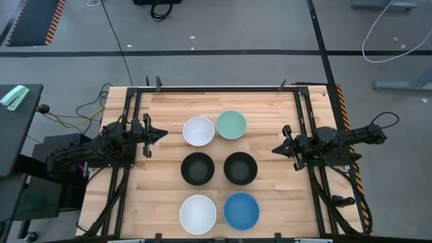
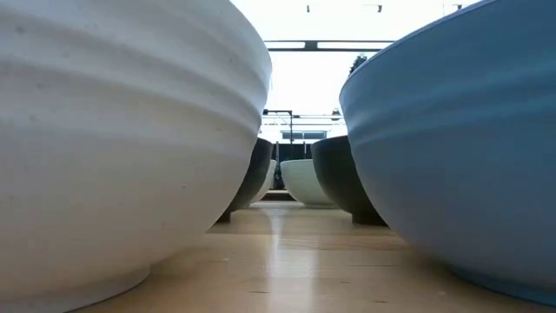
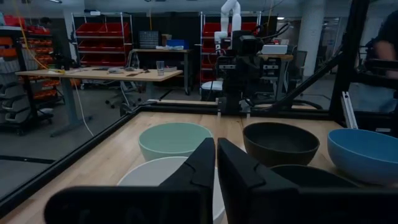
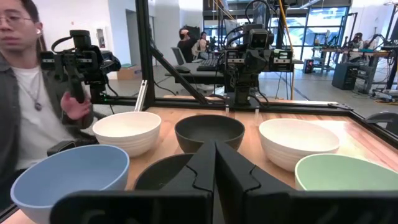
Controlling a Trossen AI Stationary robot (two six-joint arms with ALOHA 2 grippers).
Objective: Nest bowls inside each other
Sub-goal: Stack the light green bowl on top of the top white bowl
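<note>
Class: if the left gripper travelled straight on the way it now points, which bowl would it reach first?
Probably the far white bowl: the left gripper points across the table at it, with bare table between. Whether it would strike the rim or pass above is unclear.

Four views of one bench [image 1: 162, 196]

One looks straight down; one sits at bench level, hard against the near-edge bowls [image 2: 113, 148]; the wrist cameras face each other across the same bowls.

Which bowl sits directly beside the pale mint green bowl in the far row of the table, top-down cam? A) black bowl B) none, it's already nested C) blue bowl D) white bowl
D: in the high view the small round white bowl stands alone next to the pale mint green bowl, in the same row.
</note>
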